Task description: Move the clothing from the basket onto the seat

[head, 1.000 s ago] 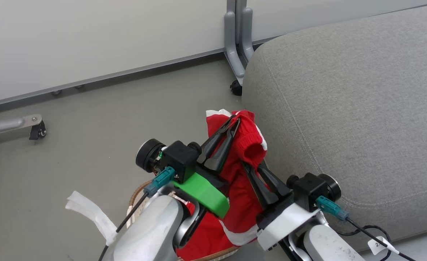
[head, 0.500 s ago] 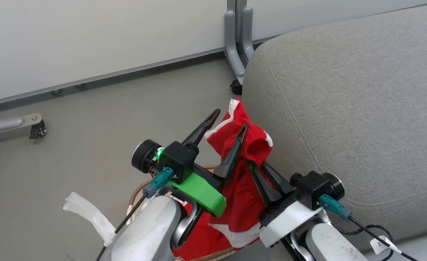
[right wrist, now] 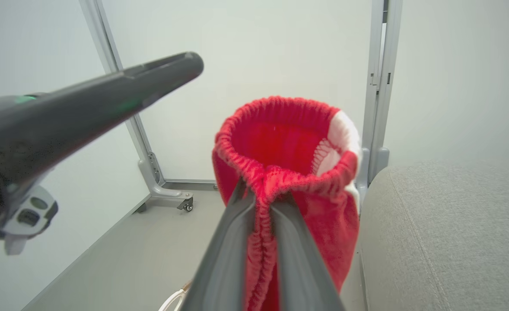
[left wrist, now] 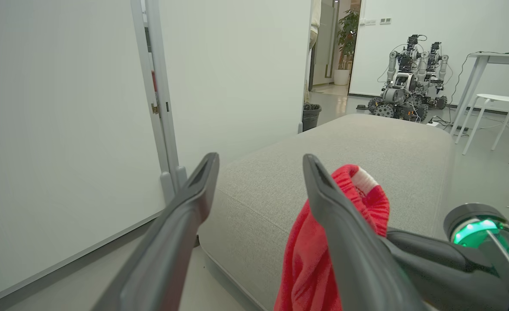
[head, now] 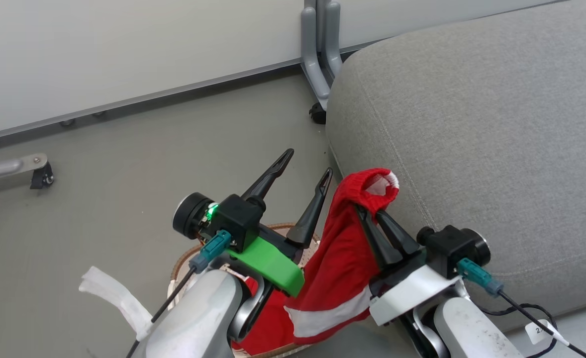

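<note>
Obs.: the right pincer (head: pixel 370 213) is closed tight on the ribbed, elasticated hem of a red knit garment (head: pixel 345 263). The hem is bunched between the fingers, with the opening gaping just above the tips. The left pincer (head: pixel 308 161) stands spread wide with nothing in it, just left of the garment. I cannot tell whether its right finger brushes the cloth.

Position: the garment hangs from the grip in a limp fold, white band low down. Its lower end hangs at the basket's right rim, in view between the arms. The held hem is up beside the near-left corner of the seat (head: pixel 472 149); whether it touches the upholstery is unclear.

Handling, judged:
- Soft and light, no stiffness; it will drape, swing and trail below whatever point is held.
- Not fragile, but knit loops may snag on a fingertip or the woven basket rim.
- The gathered rib is thick and grippy, so slip looks unlikely there, and it is the best place to hold.
- A second hold near the white band would keep the tail clear of the rim.
- One-point carry: lift high, then lay it well onto the seat, or the hanging weight may pull it back off.
</note>
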`<state>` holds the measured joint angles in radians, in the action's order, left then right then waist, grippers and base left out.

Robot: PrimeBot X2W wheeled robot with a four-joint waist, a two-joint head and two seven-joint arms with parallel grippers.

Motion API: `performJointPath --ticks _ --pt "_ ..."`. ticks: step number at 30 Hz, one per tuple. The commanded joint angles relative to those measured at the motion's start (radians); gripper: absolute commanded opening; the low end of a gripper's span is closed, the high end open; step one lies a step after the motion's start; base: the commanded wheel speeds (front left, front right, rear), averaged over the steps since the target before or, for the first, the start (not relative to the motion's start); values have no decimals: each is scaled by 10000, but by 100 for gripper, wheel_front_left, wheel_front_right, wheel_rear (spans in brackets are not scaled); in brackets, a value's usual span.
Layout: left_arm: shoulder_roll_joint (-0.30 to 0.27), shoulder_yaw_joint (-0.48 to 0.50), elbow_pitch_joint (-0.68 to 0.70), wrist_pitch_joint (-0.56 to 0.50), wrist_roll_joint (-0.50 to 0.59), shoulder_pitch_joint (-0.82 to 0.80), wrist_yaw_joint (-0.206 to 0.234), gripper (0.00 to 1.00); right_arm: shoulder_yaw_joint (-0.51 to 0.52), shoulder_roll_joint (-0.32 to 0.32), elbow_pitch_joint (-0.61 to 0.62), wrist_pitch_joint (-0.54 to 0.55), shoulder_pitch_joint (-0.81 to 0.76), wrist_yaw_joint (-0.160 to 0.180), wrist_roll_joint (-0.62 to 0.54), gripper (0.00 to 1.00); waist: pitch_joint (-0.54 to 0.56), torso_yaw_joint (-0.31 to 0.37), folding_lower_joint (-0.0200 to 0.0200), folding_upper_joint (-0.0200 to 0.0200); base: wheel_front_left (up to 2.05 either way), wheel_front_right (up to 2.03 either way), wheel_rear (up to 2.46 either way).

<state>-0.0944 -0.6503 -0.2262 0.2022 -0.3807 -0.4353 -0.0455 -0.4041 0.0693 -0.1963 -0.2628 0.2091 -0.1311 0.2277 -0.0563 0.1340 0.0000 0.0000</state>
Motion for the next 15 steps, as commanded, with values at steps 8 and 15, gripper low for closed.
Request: performJointPath --ticks 8,15 --pt "-286 -36 53 -195 -59 169 113 100 890 13 873 -31 -282 6 -339 0 -419 1131 0 0 0 0 0" --pt "-416 -130 31 -238 20 161 171 100 1459 3 1648 -31 -607 6 -575 0 -663 2293 0 0 0 0 0"
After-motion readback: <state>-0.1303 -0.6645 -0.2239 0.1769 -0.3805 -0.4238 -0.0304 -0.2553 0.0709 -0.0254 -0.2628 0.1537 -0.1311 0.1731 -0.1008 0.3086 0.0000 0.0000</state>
